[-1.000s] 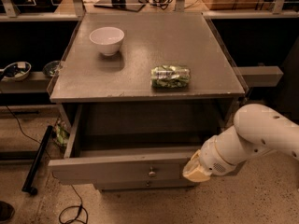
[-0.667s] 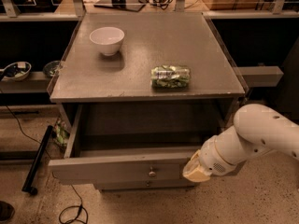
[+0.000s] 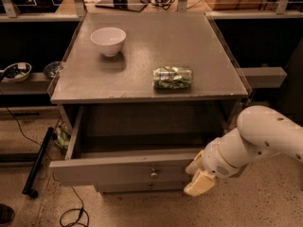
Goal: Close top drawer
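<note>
The top drawer (image 3: 123, 170) of the grey cabinet stands pulled out wide, its flat grey front facing me with a small round metal knob (image 3: 154, 175) at its centre. Its inside looks dark and empty. My gripper (image 3: 198, 176) on the white arm (image 3: 258, 143) is at the right end of the drawer front, its tan fingers (image 3: 200, 183) against the panel's outer face. A second knob on a lower drawer (image 3: 149, 186) shows just below.
On the cabinet top (image 3: 142, 79) stand a white bowl (image 3: 109, 40) at the back left and a green snack bag (image 3: 173, 77) near the front right. Shelves with bowls (image 3: 16, 71) are at the left. A black cable (image 3: 71, 212) and bar (image 3: 38, 162) lie on the floor.
</note>
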